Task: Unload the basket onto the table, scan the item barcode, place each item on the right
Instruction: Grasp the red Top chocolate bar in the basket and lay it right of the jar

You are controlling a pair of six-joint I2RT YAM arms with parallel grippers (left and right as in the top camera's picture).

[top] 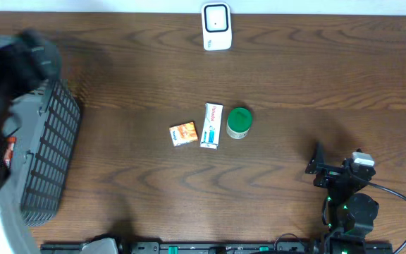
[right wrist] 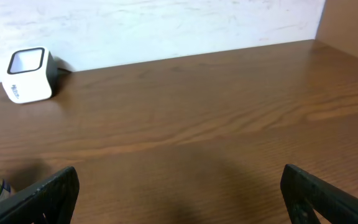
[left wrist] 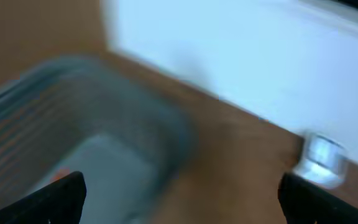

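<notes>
Only overhead: orange box [top: 183, 133]

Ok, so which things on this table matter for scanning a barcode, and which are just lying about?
For the job: scanner, orange box, white and blue box, green-lidded jar.
Lying about: plastic basket, likely only a bin.

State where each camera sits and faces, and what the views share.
Overhead: above the table, looking straight down; right arm, blurred left arm.
Left wrist: over the basket, facing the wall; left gripper tips in bottom corners.
Right wrist: low over the table, facing the wall; right gripper tips likewise.
Shared: all three show the scanner.
</notes>
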